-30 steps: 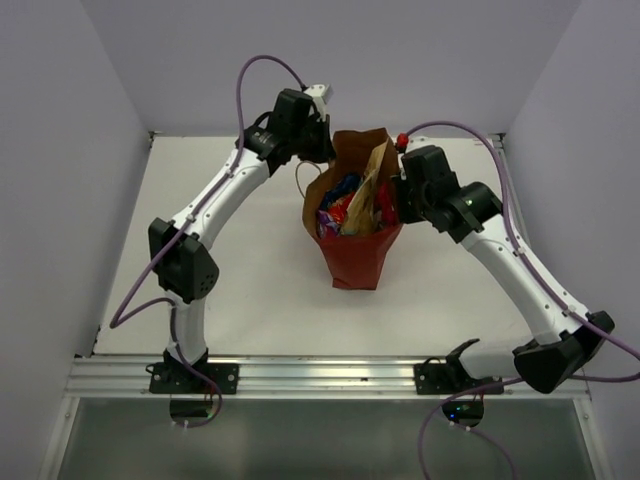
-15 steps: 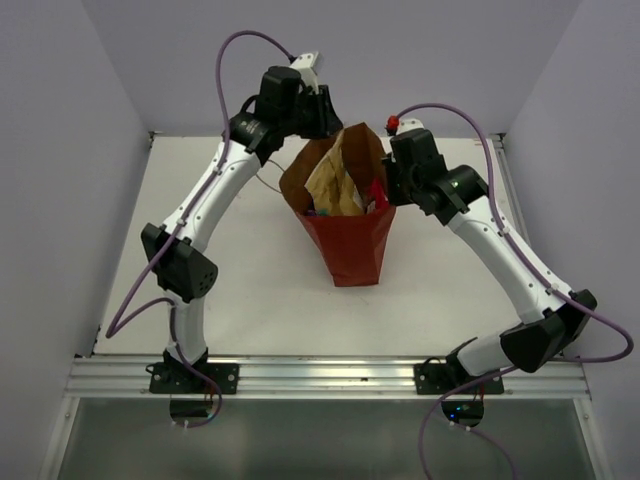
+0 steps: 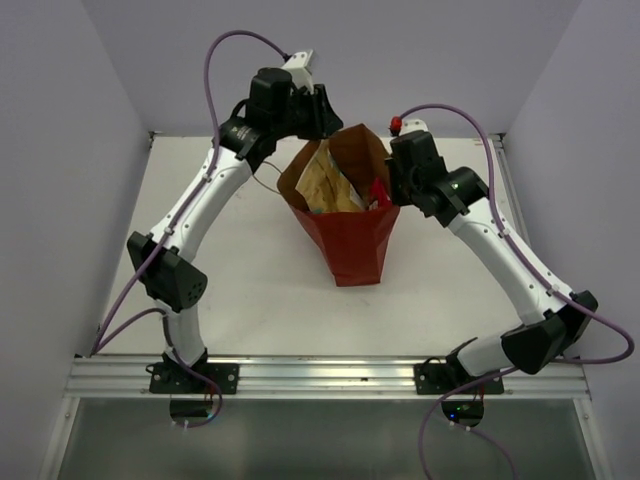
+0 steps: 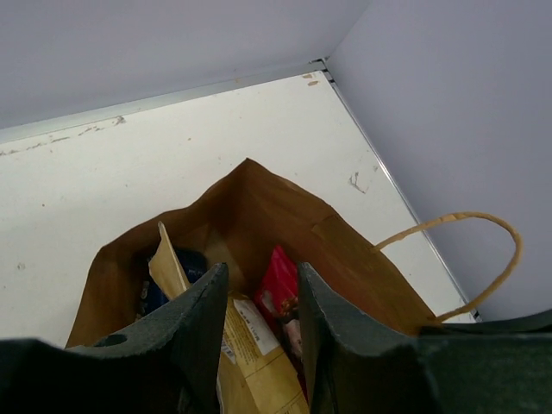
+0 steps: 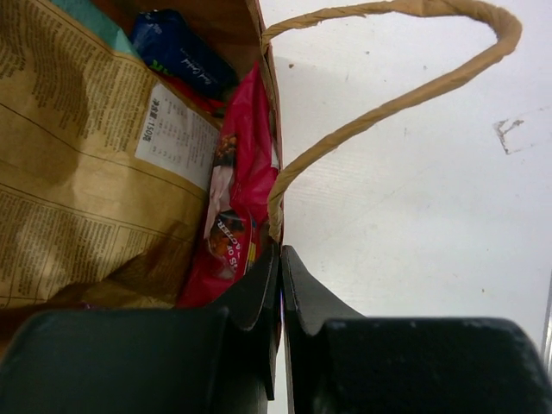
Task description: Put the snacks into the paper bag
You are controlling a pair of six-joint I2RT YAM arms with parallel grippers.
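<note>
On the white table the tall red-brown paper bag stands upright between the arms, mouth open. The left arm arches high over its far-left rim; the right arm bends in to the right rim. From overhead, mainly a tan kraft pouch shows inside. The wrist views add that the left pincer hangs spread above the mouth, empty. The right pincer pinches the bag's wall beside a twisted paper handle, and a red-pink packet and a dark blue packet lie against the pouch.

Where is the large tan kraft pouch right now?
Top view: the tan kraft pouch stands inside the paper bag in the middle of the table, a red packet beside it on the right.
</note>
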